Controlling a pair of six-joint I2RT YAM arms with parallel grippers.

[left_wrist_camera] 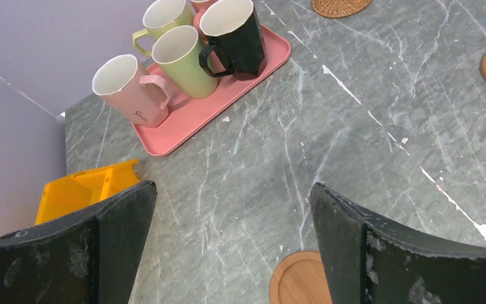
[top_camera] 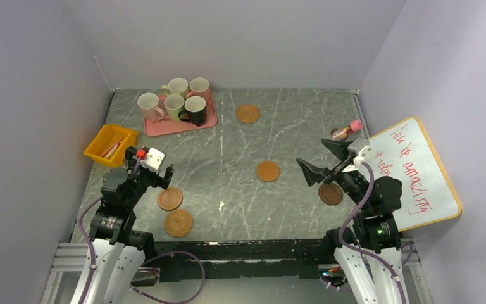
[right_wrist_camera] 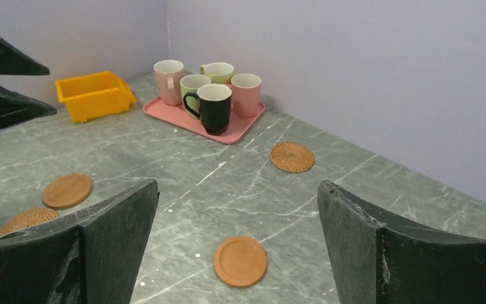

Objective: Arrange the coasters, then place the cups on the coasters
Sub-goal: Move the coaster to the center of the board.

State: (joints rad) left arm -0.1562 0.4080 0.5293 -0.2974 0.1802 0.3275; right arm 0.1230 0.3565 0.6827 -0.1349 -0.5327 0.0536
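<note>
Several cups (top_camera: 174, 104) stand on a pink tray (top_camera: 180, 125) at the back left: pink (left_wrist_camera: 130, 88), pale green (left_wrist_camera: 183, 60) and black (left_wrist_camera: 234, 35). Coasters lie scattered: a woven one (top_camera: 247, 114) at the back, a smooth orange one (top_camera: 267, 171) mid-table, a dark brown one (top_camera: 330, 194) by the right arm, a smooth one (top_camera: 169, 199) and a woven one (top_camera: 178, 223) by the left arm. My left gripper (left_wrist_camera: 232, 187) is open over bare table, a smooth coaster (left_wrist_camera: 297, 278) under its right finger. My right gripper (right_wrist_camera: 237, 184) is open above the table, to the right of the orange coaster (right_wrist_camera: 240, 261).
A yellow bin (top_camera: 110, 144) sits at the left edge. A small jar with a pink lid (top_camera: 346, 130) lies at the right, beside a whiteboard (top_camera: 417, 171) with red writing. Lilac walls close in the table on three sides.
</note>
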